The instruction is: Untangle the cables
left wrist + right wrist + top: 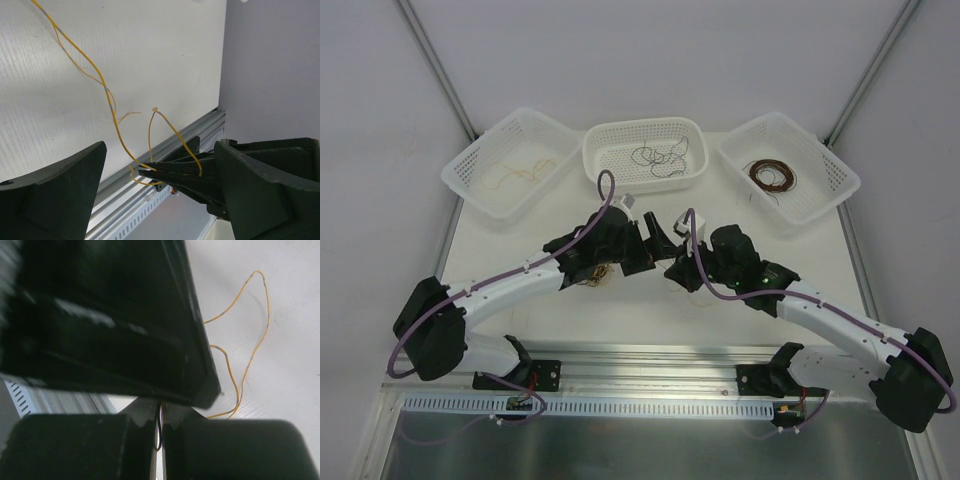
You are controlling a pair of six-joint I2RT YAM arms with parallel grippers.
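Three white baskets stand in a row along the far side of a white table (620, 310). The left basket (460, 172) holds loose yellow-tan wires (518, 170), the middle basket (640, 128) holds curled black wires (660, 157), and the right basket (840, 176) holds a coil of dark brown wires (772, 177).

Both arms reach inward from the near edge and meet over the middle of the table, wrists close together just in front of the middle basket.

The left gripper (161, 145) has its jaws spread wide and grips nothing. Between its two fingers sits the slim tip of the right gripper (159, 412), whose jaws are pressed together.

A yellow wire (95, 70) runs down from the upper left of the left wrist view to that closed tip, where it appears pinched, and a small loop rises beside it. From the right wrist, a thin dark strand (159, 432) shows in the seam between the closed fingers, and more yellow wire curls over the table beyond.
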